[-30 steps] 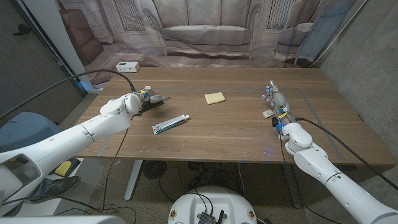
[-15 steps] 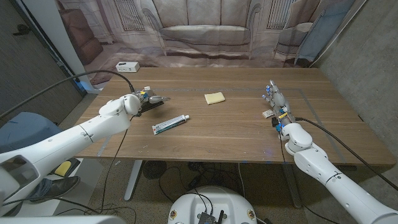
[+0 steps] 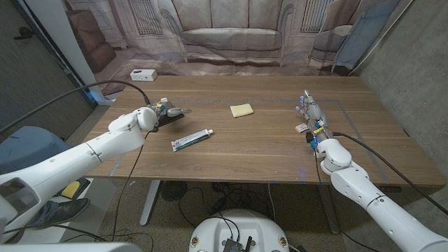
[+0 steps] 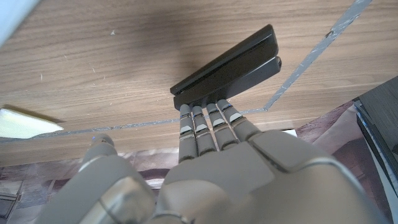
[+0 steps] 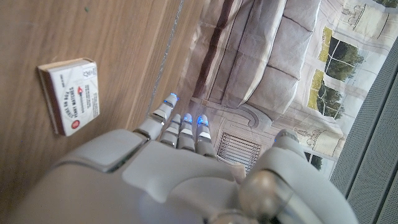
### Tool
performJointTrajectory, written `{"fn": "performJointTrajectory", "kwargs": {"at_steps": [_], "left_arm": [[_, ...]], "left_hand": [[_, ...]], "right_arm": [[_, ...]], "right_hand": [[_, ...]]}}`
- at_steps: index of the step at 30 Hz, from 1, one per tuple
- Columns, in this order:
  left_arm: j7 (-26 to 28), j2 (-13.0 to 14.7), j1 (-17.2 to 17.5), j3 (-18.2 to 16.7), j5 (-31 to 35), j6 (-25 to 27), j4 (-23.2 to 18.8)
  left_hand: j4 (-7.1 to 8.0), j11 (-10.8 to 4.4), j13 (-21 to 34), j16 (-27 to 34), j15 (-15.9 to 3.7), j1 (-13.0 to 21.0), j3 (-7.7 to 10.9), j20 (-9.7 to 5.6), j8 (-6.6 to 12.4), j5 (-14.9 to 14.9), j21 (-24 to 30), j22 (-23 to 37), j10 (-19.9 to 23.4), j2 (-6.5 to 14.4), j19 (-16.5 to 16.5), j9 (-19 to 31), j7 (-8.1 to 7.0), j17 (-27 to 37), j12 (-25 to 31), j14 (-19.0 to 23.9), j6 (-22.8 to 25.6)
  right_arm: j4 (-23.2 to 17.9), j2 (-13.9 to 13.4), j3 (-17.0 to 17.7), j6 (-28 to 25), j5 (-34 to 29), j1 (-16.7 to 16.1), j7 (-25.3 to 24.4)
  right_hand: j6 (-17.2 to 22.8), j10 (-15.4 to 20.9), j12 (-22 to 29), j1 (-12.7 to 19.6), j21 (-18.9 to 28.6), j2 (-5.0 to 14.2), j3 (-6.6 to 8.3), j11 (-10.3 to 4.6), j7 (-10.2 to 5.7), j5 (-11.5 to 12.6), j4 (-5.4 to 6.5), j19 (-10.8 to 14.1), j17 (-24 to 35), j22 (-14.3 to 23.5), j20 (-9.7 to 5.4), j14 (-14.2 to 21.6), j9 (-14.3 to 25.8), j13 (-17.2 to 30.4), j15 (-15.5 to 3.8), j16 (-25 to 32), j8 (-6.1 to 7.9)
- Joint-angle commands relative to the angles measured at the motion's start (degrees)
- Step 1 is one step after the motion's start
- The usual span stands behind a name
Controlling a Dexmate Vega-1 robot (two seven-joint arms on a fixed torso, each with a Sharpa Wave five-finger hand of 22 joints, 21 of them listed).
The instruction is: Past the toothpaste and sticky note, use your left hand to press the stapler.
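The black stapler [image 3: 173,115] lies at the table's left, beyond the toothpaste tube [image 3: 192,140] and to the left of the yellow sticky note [image 3: 241,110]. My left hand [image 3: 148,116] is at the stapler's right end. In the left wrist view its straight fingers [image 4: 211,121] reach the near end of the stapler [image 4: 227,65], touching it or just short of it, and hold nothing. My right hand [image 3: 312,117] stands on its edge at the table's right, fingers straight, nothing in it.
A small matchbox [image 3: 302,128] lies just left of the right hand, also seen as the matchbox [image 5: 69,94] in the right wrist view. A white box [image 3: 143,74] sits on the table's far left corner. Tape lines mark the tabletop [image 3: 266,150].
My left forearm and hand have barely moved. The stapler, toothpaste, sticky note and right hand are where they were.
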Motion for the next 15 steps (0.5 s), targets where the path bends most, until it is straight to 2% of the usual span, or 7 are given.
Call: {"fn": "performJointTrajectory", "kwargs": {"at_steps": [1,15], "left_arm": [[2.3,0.4,1.3,-1.6,-0.5,-1.2,-0.9],[5.8,0.7,3.3,-3.8,-1.4,0.0,-2.0]], "left_hand": [[-0.31,0.32,0.2,0.4,0.01,-0.1,0.02,0.24,0.29,0.0,0.3,0.3,1.7,0.4,0.9,0.0,0.00,0.2,0.2,1.1,0.2],[-0.47,0.40,0.2,0.3,-0.03,0.1,0.15,0.22,0.17,0.1,0.2,0.3,1.7,0.6,1.0,0.0,0.10,0.2,0.0,1.3,0.3]], "right_arm": [[-0.5,0.1,0.1,-0.1,-0.4,-0.3,-0.7],[-0.6,0.0,-0.2,-0.5,-0.4,-0.3,-0.3]], "right_hand": [[0.6,0.4,0.1,0.1,0.0,0.61,0.13,0.45,-0.02,-0.1,-0.34,0.1,0.3,0.2,0.36,0.2,0.2,0.2,0.37,0.0,0.03],[0.7,0.4,0.0,0.1,0.1,0.72,0.15,0.40,-0.02,-0.1,-0.40,0.2,0.3,0.2,0.33,0.3,0.2,0.2,0.34,0.0,0.02]]}}
